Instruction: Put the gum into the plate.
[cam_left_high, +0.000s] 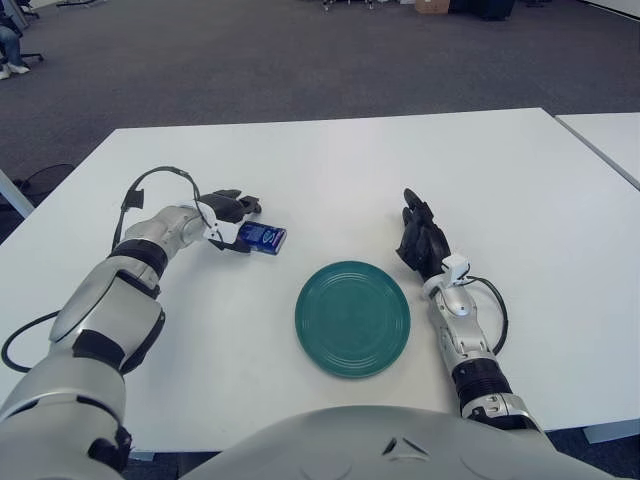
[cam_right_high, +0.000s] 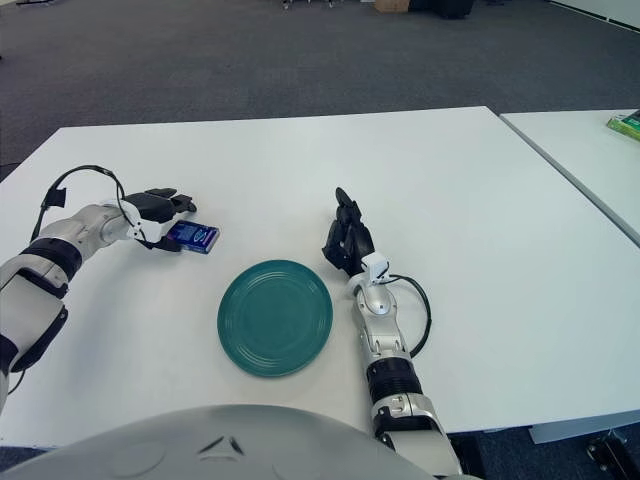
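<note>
The white table (cam_left_high: 330, 170) fills the view, and on it, toward six o'clock from centre, sits the green plate (cam_left_high: 352, 318), bare, nothing in it yet. Over at nine o'clock from the plate's far rim comes the left hand (cam_left_high: 228, 212), dark fingers curled around the near end of the gum (cam_left_high: 263, 236), a small blue pack. The grip looks narrow and closed on it, though whether the pack is lifted clear or just touching the table I cannot tell. The pack's long axis runs roughly nine-to-three, its free end pointing toward the plate side. Here's the relation that matters: from the left hand, the plate lies at about four o'clock, near but plainly apart, with bare table between pack and rim. So the carry goes right and back toward the robot. The left hand is the one on the job; the right hand (cam_left_high: 421, 240) shows just beside the plate at its two o'clock, holding nothing, fingers stretched loosely away from the robot, not part of this move, by my reckoning
</note>
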